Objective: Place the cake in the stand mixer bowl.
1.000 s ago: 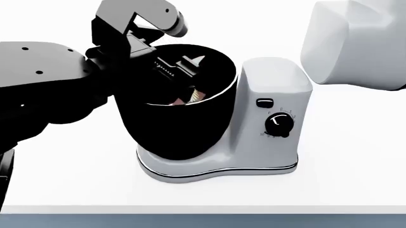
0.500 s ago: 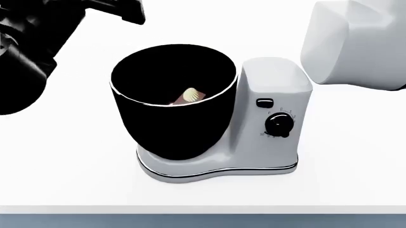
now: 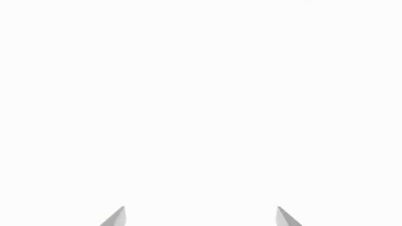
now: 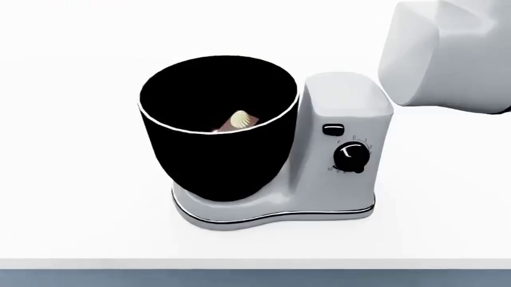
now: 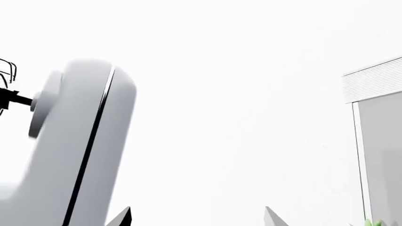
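On white table (image 4: 96, 227), stand mixer bowl (image 4: 215, 161)

Place: a simulated kitchen, rendered very plainly and glowing almost wholly white.
Main sign: a white stand mixer (image 4: 339, 149) is sitting on a white countertop (image 4: 80, 227), with a black dial (image 4: 350, 156) and a small button facing the head camera.
Bowl: the stand mixer bowl (image 4: 215, 161), glossy black with a thin white rim, is resting in the mixer's base.
Mixer head: the tilted mixer head (image 5: 75, 150) is showing in the right wrist view.
Room edge: a pale window frame (image 5: 373, 141) with ribbed blinds is standing beside a white wall.
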You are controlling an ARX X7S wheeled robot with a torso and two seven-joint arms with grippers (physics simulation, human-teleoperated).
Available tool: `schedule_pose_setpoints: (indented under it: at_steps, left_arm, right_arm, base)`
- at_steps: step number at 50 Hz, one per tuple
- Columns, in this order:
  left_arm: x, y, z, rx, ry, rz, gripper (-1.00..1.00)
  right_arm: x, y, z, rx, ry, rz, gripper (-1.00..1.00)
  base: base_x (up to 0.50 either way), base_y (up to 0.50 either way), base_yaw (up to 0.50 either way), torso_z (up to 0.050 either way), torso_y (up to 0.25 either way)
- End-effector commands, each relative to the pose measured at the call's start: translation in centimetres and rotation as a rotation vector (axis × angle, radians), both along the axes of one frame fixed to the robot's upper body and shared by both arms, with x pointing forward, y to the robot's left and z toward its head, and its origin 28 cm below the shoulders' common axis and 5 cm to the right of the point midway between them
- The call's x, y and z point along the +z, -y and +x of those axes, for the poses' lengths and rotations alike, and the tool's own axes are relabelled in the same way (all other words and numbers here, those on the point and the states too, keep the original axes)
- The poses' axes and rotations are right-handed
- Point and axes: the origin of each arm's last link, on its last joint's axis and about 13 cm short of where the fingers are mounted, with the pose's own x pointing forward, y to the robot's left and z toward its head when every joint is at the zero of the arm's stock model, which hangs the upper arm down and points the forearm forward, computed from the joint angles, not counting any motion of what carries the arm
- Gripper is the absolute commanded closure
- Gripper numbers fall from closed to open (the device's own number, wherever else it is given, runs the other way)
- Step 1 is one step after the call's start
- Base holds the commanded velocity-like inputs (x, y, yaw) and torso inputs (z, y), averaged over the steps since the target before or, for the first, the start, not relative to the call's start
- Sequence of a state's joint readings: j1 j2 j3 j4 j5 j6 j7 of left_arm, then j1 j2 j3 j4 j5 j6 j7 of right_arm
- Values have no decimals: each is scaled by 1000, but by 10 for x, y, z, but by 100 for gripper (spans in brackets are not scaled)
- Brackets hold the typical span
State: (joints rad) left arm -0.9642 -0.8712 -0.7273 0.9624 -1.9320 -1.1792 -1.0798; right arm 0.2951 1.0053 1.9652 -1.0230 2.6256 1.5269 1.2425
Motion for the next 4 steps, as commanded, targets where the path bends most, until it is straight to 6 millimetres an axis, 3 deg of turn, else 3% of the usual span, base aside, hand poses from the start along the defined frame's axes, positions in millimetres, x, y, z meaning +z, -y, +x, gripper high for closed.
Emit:
schedule_pose_setpoints:
  at_steps: [1, 4]
  left_arm:
    - [-26, -1, -30, 114, 57, 55, -100]
    - [-26, -2, -29, 116, 52, 48, -100]
  right_arm:
    - [2, -3, -2, 11, 3, -17, -100]
    - [4, -3, -2, 14, 8, -24, -100]
  base:
    - [0, 0, 0, 0, 0]
    - [0, 0, 0, 0, 0]
